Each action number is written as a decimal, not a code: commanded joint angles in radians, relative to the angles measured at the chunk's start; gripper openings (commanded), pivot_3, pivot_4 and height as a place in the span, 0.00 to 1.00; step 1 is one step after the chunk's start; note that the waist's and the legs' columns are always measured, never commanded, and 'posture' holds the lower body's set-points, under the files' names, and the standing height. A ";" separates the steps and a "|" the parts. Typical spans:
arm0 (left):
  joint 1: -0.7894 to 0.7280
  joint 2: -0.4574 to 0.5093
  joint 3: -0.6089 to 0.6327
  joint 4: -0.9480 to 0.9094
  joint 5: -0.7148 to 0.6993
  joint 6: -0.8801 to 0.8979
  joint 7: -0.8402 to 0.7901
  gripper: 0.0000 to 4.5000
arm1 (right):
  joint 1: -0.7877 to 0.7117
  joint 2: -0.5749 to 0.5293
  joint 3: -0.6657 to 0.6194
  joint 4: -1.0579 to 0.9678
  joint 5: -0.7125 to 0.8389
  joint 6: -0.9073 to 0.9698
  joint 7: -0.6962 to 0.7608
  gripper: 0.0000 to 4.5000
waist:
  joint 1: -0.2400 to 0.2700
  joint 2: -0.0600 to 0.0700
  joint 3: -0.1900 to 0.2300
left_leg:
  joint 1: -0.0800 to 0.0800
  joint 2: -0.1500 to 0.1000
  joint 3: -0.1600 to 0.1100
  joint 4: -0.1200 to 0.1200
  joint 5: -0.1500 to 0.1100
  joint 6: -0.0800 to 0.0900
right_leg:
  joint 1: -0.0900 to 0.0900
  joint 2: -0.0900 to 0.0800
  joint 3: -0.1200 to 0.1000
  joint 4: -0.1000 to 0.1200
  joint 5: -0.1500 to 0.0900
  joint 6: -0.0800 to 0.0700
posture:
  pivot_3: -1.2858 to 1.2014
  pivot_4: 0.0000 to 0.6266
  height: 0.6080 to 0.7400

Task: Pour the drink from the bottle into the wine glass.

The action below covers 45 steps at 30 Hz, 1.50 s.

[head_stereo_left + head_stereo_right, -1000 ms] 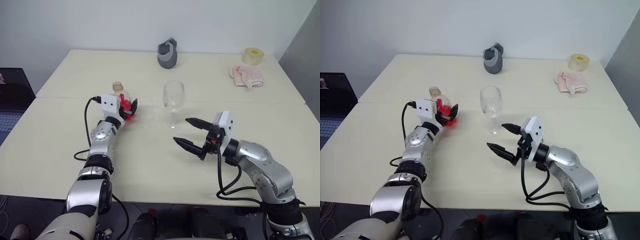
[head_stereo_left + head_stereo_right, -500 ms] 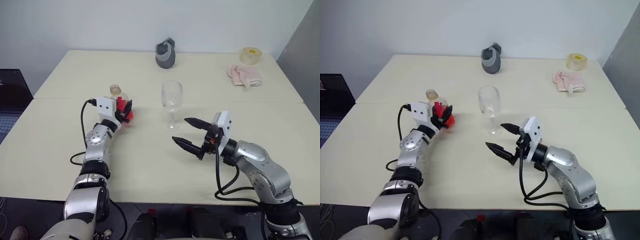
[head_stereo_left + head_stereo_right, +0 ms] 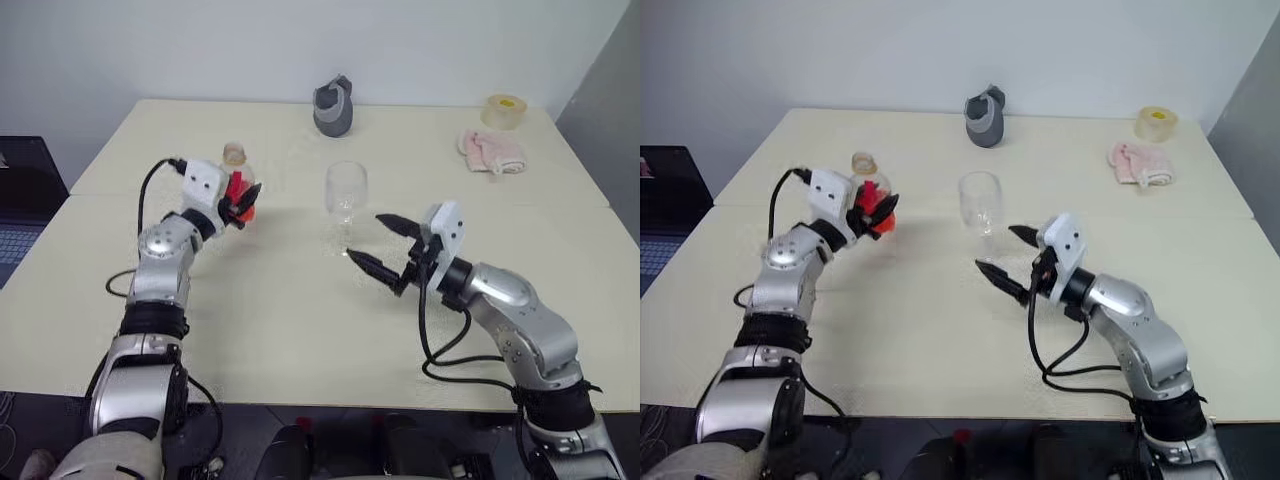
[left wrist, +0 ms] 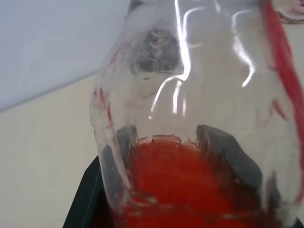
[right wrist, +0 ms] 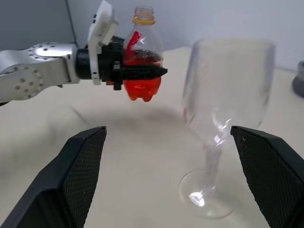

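Now we've the bottle point(image 5: 141, 59) upright, clamped in left claw point(image 5: 154, 72), left of glass point(image 5: 223, 118); right claw point(image 3: 382, 246) wide, empty.

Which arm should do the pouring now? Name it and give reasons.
Left. The left gripper is shut on the bottle, lifted off the table beside the wine glass. The right gripper is open and empty.
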<state>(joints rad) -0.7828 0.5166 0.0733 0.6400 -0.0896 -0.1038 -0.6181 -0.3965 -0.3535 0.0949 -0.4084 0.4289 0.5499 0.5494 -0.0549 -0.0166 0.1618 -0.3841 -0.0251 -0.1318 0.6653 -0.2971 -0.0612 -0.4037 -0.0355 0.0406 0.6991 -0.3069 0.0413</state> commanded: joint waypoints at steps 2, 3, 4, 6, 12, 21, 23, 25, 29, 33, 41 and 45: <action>-0.088 0.022 -0.056 0.039 0.055 -0.077 -0.059 0.40 | -0.044 0.015 -0.028 -0.010 0.011 0.019 -0.033 1.00 | -0.001 0.000 0.000 | 0.000 -0.001 0.000 0.000 0.000 0.000 | 0.000 0.000 0.000 0.000 0.000 0.000 | 0.52 0.24 1.00; -0.121 0.026 -0.075 0.073 0.078 -0.110 -0.070 0.40 | -0.057 0.019 -0.029 -0.002 0.011 0.020 -0.036 1.00 | -0.002 0.000 0.000 | 0.000 -0.001 0.000 -0.001 0.000 0.000 | 0.000 0.000 0.000 0.000 0.000 0.000 | 0.52 0.24 1.00; -0.145 0.029 -0.089 0.100 0.096 -0.136 -0.079 0.40 | -0.066 0.022 -0.030 0.003 0.012 0.021 -0.038 1.00 | -0.002 0.000 0.000 | 0.000 -0.001 0.001 0.000 0.000 0.000 | 0.000 0.000 0.000 0.000 0.000 0.000 | 0.52 0.24 1.00; -0.211 0.044 -0.142 0.175 0.167 -0.233 -0.085 0.40 | -0.092 0.029 -0.030 0.021 0.009 0.021 -0.042 1.00 | -0.003 0.000 0.000 | 0.000 -0.003 0.001 0.000 0.000 0.000 | -0.001 0.000 0.000 0.000 0.000 0.000 | 0.52 0.24 1.00; -0.357 0.055 -0.212 0.363 0.278 -0.396 -0.047 0.40 | -0.154 0.067 -0.036 0.054 0.018 0.044 -0.072 1.00 | -0.008 0.000 0.000 | 0.000 -0.005 0.001 -0.001 0.000 0.000 | -0.002 0.001 0.000 0.000 0.000 0.000 | 0.52 0.24 1.00; -0.496 0.060 -0.265 0.531 0.384 -0.527 0.008 0.40 | -0.191 0.091 -0.030 0.080 -0.008 0.033 -0.079 1.00 | -0.012 0.000 0.000 | -0.001 -0.006 0.000 -0.001 0.000 0.000 | -0.002 0.000 0.000 0.001 0.000 0.000 | 0.52 0.24 1.00; -0.510 0.060 -0.277 0.544 0.407 -0.548 0.024 0.40 | -0.193 0.098 -0.025 0.089 -0.015 0.026 -0.081 1.00 | -0.013 0.000 0.000 | -0.001 -0.006 0.000 -0.001 0.000 0.000 | -0.002 0.000 0.000 0.001 0.000 0.000 | 0.52 0.24 1.00; -0.521 0.063 -0.294 0.552 0.438 -0.571 0.044 0.40 | -0.195 0.105 -0.022 0.096 -0.020 0.021 -0.082 1.00 | -0.017 0.000 0.000 | -0.001 -0.006 0.000 -0.001 0.000 0.000 | -0.002 0.000 0.000 0.001 0.000 0.000 | 0.52 0.24 1.00; -0.542 0.055 -0.305 0.570 0.457 -0.594 0.067 0.40 | -0.201 0.115 -0.017 0.110 -0.029 0.012 -0.080 1.00 | -0.019 0.000 0.000 | -0.002 -0.007 0.000 0.000 0.000 0.000 | -0.002 0.000 0.000 0.001 0.000 0.000 | 0.52 0.24 1.00; -0.552 0.047 -0.317 0.580 0.476 -0.614 0.081 0.40 | -0.208 0.119 -0.017 0.123 -0.037 0.004 -0.076 1.00 | -0.024 0.000 0.000 | -0.002 -0.007 0.000 0.000 0.000 0.000 | -0.003 0.000 0.000 0.001 0.000 0.000 | 0.52 0.24 1.00; -0.574 0.037 -0.336 0.597 0.501 -0.637 0.096 0.40 | -0.210 0.122 -0.023 0.126 -0.049 0.003 -0.073 1.00 | -0.029 0.000 0.000 | -0.002 -0.007 0.000 0.000 0.000 0.000 | -0.003 0.000 0.000 0.002 0.000 0.000 | 0.52 0.24 1.00; -0.581 0.033 -0.348 0.602 0.516 -0.653 0.103 0.40 | -0.209 0.121 -0.024 0.127 -0.054 0.001 -0.074 1.00 | -0.029 0.000 0.000 | -0.002 -0.007 0.000 0.000 0.000 0.000 | -0.003 0.000 0.000 0.002 0.000 0.000 | 0.52 0.24 1.00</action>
<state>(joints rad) -1.3200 0.5455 -0.2737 1.2562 0.4242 -0.7318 -0.5342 -0.5813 -0.2327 0.0799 -0.2627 0.3751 0.5744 0.4747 -0.0838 -0.0168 0.1620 -0.3857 -0.0318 -0.1318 0.6648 -0.2969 -0.0608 -0.4067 -0.0356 0.0409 0.7015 -0.3069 0.0413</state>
